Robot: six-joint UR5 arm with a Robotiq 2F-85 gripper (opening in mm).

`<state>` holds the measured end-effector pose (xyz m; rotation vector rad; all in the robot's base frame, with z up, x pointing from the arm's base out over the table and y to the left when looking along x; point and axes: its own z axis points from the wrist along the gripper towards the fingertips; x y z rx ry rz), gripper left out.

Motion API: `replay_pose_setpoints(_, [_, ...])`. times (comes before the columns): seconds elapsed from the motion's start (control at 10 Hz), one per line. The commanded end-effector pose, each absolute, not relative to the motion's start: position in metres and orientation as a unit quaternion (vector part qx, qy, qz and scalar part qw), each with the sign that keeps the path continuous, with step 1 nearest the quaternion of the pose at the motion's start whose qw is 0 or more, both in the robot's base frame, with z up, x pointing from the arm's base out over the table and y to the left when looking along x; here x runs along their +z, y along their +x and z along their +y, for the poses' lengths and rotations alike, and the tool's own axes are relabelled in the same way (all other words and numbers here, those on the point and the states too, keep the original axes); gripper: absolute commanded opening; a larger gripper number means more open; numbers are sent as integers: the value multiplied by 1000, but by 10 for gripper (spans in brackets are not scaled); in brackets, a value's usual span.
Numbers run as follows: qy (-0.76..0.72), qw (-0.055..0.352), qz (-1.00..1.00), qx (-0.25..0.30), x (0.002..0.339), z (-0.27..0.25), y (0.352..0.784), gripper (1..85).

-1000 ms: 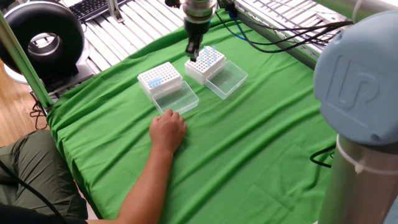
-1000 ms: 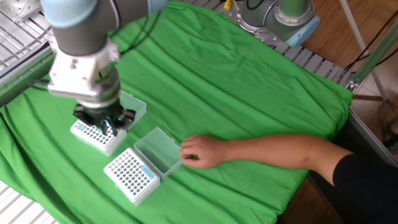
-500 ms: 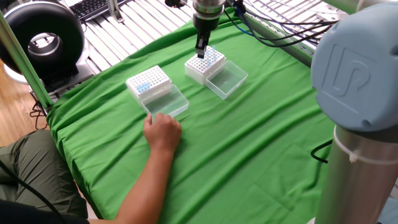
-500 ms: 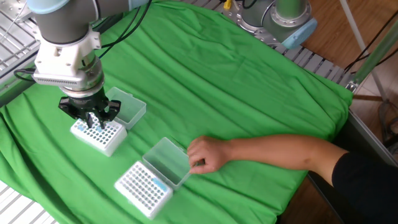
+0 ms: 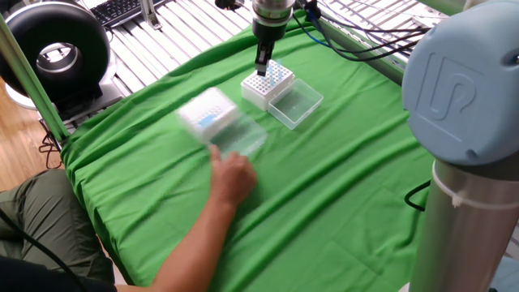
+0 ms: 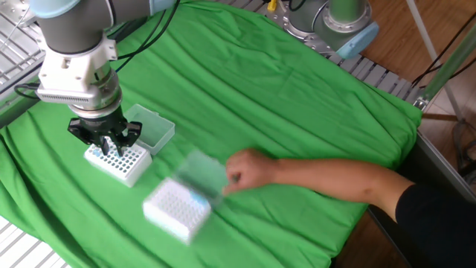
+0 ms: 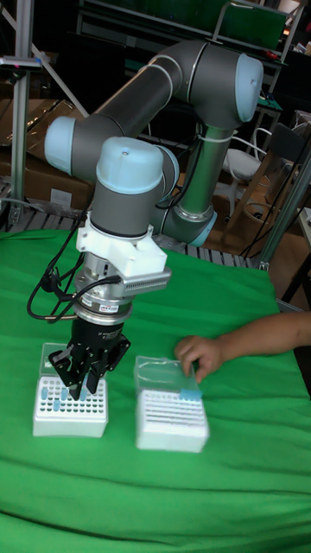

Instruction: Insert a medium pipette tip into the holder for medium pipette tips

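Two white racks lie on the worktop: one [image 6: 115, 160] under the tool [image 6: 104, 146], one [image 6: 177, 210] blurred by a hand [image 6: 249, 170]. Each has a holed top and clear open lid. Tool's grip: cannot tell.

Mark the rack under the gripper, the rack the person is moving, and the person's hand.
rack under the gripper [image 6: 125, 165]: the other fixed view, holed top.
rack the person is moving [image 6: 176, 209]: the other fixed view, blurred top.
person's hand [image 5: 233, 177]: one fixed view, back of hand.

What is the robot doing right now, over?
Gripper low over a white rack, grip state unclear. Person's hand pushing the other rack, blurred.
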<state>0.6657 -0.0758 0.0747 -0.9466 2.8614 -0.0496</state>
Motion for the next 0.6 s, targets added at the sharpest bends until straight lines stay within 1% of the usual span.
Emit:
replay_pose_setpoints(0.0, [-303, 70, 950, -7, 73, -72, 668, 317])
replay_pose_setpoints(0.5, [-299, 73, 951, -8, 66, -74, 667, 290])
